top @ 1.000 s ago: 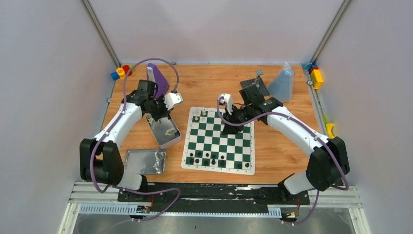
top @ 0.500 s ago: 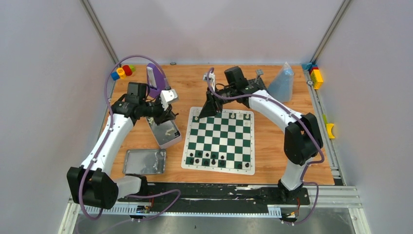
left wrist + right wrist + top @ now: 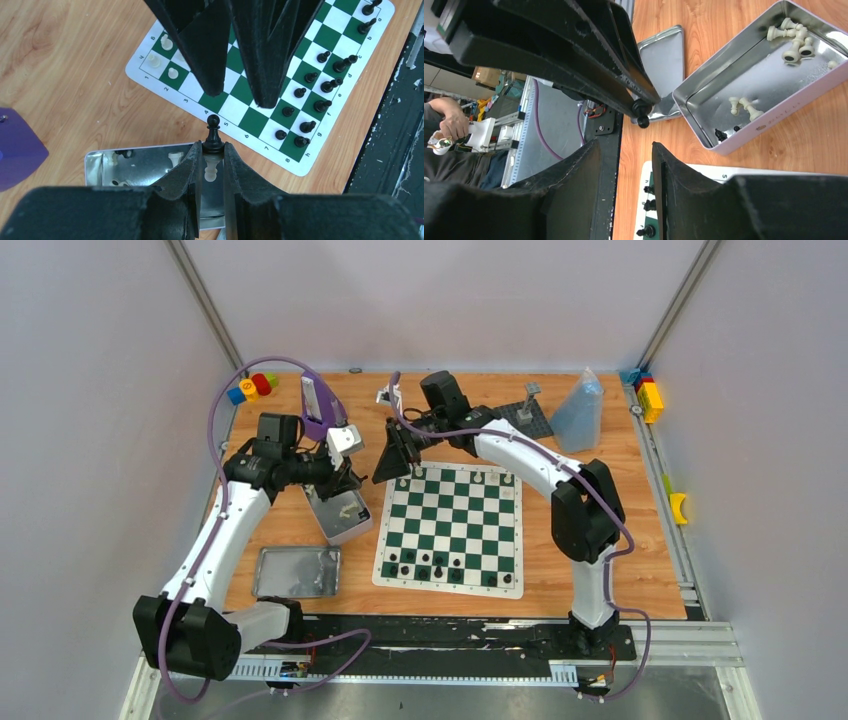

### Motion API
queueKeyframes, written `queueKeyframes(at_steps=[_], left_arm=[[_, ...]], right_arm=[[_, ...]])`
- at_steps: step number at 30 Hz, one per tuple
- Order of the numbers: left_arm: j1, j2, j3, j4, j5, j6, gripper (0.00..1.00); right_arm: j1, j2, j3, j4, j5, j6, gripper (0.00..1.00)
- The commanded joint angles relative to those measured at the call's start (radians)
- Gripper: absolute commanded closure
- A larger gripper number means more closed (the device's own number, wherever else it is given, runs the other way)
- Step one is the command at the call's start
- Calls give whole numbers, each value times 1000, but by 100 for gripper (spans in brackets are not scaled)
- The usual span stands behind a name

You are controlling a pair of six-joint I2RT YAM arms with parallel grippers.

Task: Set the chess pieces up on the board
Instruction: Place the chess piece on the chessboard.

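The green and white board [image 3: 448, 532] lies mid-table, with black chess pieces [image 3: 440, 566] on its near rows and a few white ones [image 3: 481, 478] on the far row. My left gripper [image 3: 347, 480] is shut on a black pawn [image 3: 213, 134] and holds it above the open tin [image 3: 140, 167], which contains loose white pieces [image 3: 793, 42]. My right gripper [image 3: 386, 468] is open and empty at the board's far left corner, facing the left gripper a short way off. In the right wrist view the pawn [image 3: 640, 113] sits at the left fingertips, beyond my open right gripper [image 3: 625, 150].
The tin lid [image 3: 297, 572] lies near left. A purple object [image 3: 320, 405] and coloured blocks [image 3: 250, 388] stand at the far left. A grey baseplate with a post [image 3: 530, 415], a clear bag [image 3: 580, 408] and more blocks [image 3: 648, 395] stand at the far right.
My right gripper has swung from over the board's middle to its far left corner, towards the left gripper. My left gripper has shifted slightly over the tin.
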Motion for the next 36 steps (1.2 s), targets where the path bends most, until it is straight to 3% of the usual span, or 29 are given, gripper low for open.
queueKeyframes(at_steps=[1, 19, 36], left_arm=[[4, -27, -4, 1, 18, -6, 87], [3, -26, -19, 0, -8, 19, 88], [3, -27, -17, 0, -15, 20, 89]], right_arm=[[18, 43, 74, 55, -21, 47, 57], [42, 111, 148, 63, -28, 71, 70], [55, 144, 166, 62, -37, 76, 73]])
